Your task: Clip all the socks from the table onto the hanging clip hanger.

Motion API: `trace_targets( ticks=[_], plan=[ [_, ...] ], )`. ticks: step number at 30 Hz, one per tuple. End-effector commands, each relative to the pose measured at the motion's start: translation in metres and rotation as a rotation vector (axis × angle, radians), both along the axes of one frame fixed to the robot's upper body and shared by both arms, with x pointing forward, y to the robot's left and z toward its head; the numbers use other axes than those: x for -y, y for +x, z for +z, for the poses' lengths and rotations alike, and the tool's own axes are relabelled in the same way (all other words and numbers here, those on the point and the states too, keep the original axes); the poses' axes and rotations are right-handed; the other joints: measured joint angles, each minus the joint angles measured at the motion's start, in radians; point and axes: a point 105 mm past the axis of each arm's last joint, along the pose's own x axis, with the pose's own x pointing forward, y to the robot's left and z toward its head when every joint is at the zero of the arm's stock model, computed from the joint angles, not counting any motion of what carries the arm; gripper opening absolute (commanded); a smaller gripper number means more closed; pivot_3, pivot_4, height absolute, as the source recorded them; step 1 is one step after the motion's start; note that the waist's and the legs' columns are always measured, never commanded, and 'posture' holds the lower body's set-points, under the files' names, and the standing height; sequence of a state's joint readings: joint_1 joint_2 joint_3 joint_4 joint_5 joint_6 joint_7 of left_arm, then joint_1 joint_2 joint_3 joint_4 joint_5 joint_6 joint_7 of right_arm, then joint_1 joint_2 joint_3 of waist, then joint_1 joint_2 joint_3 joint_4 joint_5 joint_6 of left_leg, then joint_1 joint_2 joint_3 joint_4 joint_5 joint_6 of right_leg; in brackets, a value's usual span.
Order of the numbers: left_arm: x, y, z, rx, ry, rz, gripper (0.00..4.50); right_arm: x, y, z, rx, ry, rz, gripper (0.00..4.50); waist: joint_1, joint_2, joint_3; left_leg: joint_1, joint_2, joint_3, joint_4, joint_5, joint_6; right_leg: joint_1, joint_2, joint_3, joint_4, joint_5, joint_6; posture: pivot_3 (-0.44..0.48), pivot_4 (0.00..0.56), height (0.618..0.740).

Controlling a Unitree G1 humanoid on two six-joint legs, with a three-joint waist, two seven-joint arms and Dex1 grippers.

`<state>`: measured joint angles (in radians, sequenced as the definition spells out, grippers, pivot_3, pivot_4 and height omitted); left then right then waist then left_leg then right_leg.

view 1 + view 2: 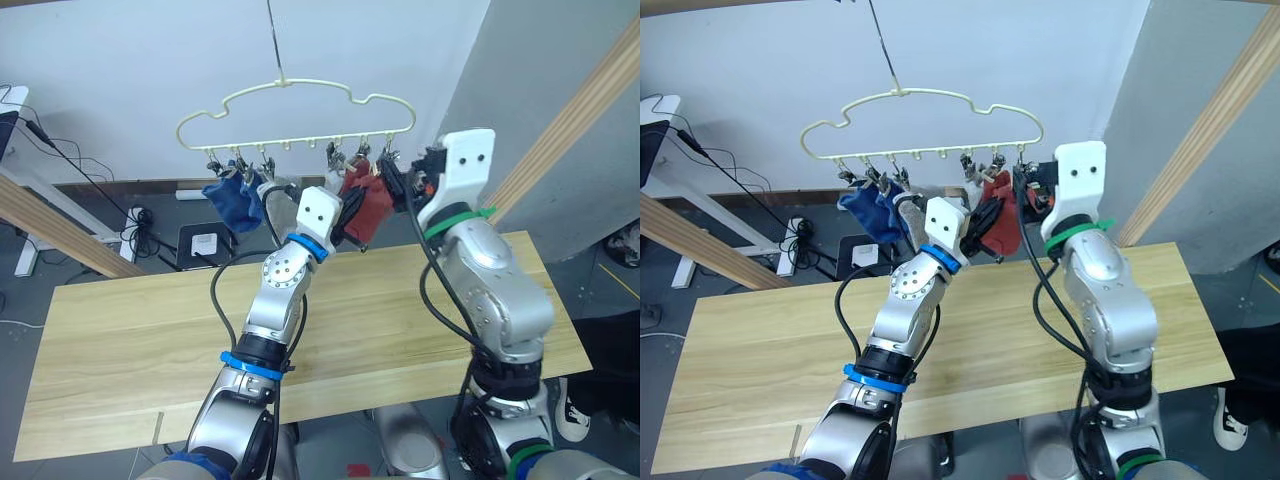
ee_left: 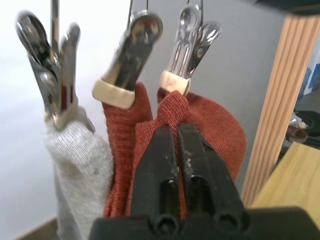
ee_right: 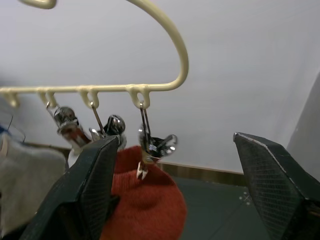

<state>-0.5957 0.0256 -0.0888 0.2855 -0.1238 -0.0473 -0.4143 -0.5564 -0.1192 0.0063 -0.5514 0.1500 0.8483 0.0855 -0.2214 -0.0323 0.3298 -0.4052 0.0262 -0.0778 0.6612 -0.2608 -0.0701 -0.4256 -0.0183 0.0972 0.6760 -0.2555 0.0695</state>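
Note:
The pale-yellow clip hanger (image 1: 300, 110) hangs above the far edge of the table (image 1: 120, 340). Blue socks (image 1: 235, 200) hang from its left clips. Rust-red socks (image 1: 372, 205) hang from its right clips, with a light grey sock (image 2: 80, 165) beside them. My left gripper (image 2: 174, 127) is raised to the red socks and shut on a fold of one, just below a metal clip (image 2: 187, 45). My right gripper (image 3: 175, 140) is open at the hanger's right end, its fingers either side of the last clip (image 3: 156, 144) and apart from it.
Thick light wooden poles slant on the right (image 1: 570, 120) and the left (image 1: 50, 225). Behind the table, cables and a dark box (image 1: 205, 240) lie on the floor. A white desk frame (image 1: 25, 170) stands at far left.

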Motion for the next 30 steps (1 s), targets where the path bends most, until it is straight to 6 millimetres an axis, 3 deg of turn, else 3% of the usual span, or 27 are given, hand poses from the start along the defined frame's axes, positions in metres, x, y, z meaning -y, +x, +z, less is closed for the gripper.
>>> trace_targets(
  ticks=[1,5,8,12,17,21,25,30],
  plan=[
    [0.003,-0.007,0.006,0.02,0.001,-0.058,1.18,0.002,-0.017,0.008,0.048,-0.056,0.078,3.87,0.0,0.0,0.0,0.0,0.0,0.0,0.0,0.0,0.0,0.0,0.0,0.0,0.0,0.0,0.0,-0.309,0.276,0.74],
    [-0.002,-0.013,0.001,0.016,0.054,-0.111,2.47,0.003,-0.024,0.0,0.034,-0.134,0.138,3.87,-0.003,0.0,0.0,0.001,0.0,0.0,0.0,0.0,0.0,0.0,0.0,0.0,0.001,0.0,0.0,-0.31,0.273,0.74],
    [-0.027,-0.029,-0.01,0.011,0.194,-0.214,3.35,0.004,-0.032,-0.009,0.009,-0.225,0.231,3.87,-0.011,0.0,0.0,0.001,0.001,0.0,-0.001,0.0,0.0,0.0,0.001,0.0,0.001,0.0,0.0,-0.302,0.266,0.74],
    [-0.074,-0.048,-0.009,-0.027,0.314,-0.279,4.49,0.007,-0.039,-0.011,0.006,-0.313,0.334,4.5,-0.017,0.0,0.0,0.003,0.001,0.0,-0.001,0.0,0.0,0.0,0.001,0.001,0.002,0.0,0.0,-0.292,0.249,0.74],
    [-0.142,-0.076,0.0,-0.148,0.437,-0.217,4.49,0.02,-0.043,-0.007,0.01,-0.422,0.423,4.5,-0.015,0.0,-0.001,0.003,0.002,0.0,0.0,0.0,0.0,0.001,0.001,0.0,0.002,0.0,0.0,-0.232,0.204,0.74],
    [-0.202,-0.088,-0.002,-0.292,0.495,-0.01,4.49,0.033,-0.043,-0.007,-0.01,-0.506,0.48,4.5,0.0,-0.001,-0.016,0.003,0.002,0.001,-0.001,0.0,0.0,0.0,0.001,0.0,0.001,0.0,0.0,-0.188,0.163,0.74],
    [-0.236,-0.094,-0.009,-0.358,0.554,0.159,4.49,0.041,-0.038,-0.008,-0.022,-0.545,0.51,4.5,0.022,-0.001,-0.042,0.002,0.001,0.0,-0.001,0.0,0.0,0.0,0.0,0.0,0.0,0.0,0.0,-0.15,0.132,0.74],
    [-0.253,-0.095,-0.008,-0.368,0.518,0.223,4.49,0.046,-0.033,-0.014,-0.034,-0.575,0.539,4.5,0.038,-0.005,-0.064,0.003,0.001,0.001,-0.001,0.0,0.0,0.001,0.0,-0.001,0.0,0.0,0.0,-0.12,0.107,0.74]
  ],
)
